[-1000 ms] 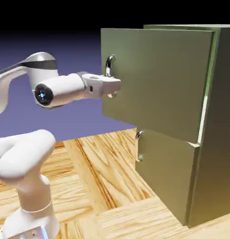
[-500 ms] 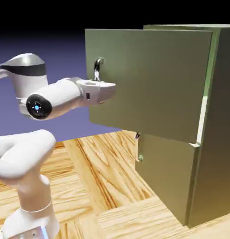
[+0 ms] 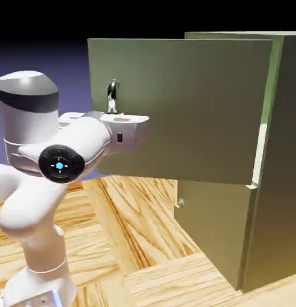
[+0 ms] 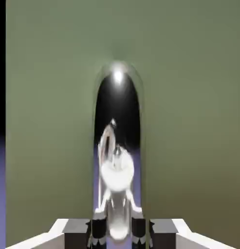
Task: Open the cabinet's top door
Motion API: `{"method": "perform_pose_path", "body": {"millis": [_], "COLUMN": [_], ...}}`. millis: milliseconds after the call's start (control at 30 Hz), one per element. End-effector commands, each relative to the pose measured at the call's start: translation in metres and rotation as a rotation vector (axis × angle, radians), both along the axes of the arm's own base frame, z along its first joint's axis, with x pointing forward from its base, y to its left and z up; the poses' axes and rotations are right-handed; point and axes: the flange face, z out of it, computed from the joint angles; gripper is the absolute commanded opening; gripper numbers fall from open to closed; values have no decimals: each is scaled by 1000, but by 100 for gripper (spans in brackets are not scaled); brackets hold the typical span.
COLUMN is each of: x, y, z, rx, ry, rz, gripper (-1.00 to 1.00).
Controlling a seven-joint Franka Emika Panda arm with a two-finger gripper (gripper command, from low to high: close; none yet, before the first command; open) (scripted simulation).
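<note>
The olive-green cabinet (image 3: 283, 180) stands at the exterior view's right. Its top door (image 3: 192, 108) is swung well open, its free edge pointing left. A curved silver handle (image 3: 113, 95) sits near that free edge. My gripper (image 3: 118, 116) is shut on the handle's lower part, and the white hand lies level against the door. In the hand view the silver handle (image 4: 118, 160) arches up over the olive-green top door (image 4: 194, 121) and runs down between my two fingertips (image 4: 98, 232); the gripper (image 4: 118, 234) clamps it.
The shorter lower door (image 3: 213, 231) is shut, and its small handle (image 3: 180, 202) peeks out under the open door. The wooden table (image 3: 138, 228) spreads below. My arm's white elbow (image 3: 30, 126) bulks at the left, close to the door's free edge.
The top door has swung further open, its free edge moving left. My hand went left and slightly down with the handle, and the arm folded back toward its base.
</note>
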Motion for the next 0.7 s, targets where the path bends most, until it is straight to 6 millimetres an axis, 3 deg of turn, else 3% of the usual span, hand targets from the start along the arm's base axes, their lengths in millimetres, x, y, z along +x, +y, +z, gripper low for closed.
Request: {"method": "perform_pose_path", "body": {"millis": [0, 333, 667], "x": [-1, 4, 21], "y": [-11, -105, -169], "z": [0, 0, 0], "rx": [0, 0, 0], "ry": [0, 0, 0], "rz": [27, 276, 452], "gripper": [-100, -100, -100]}}
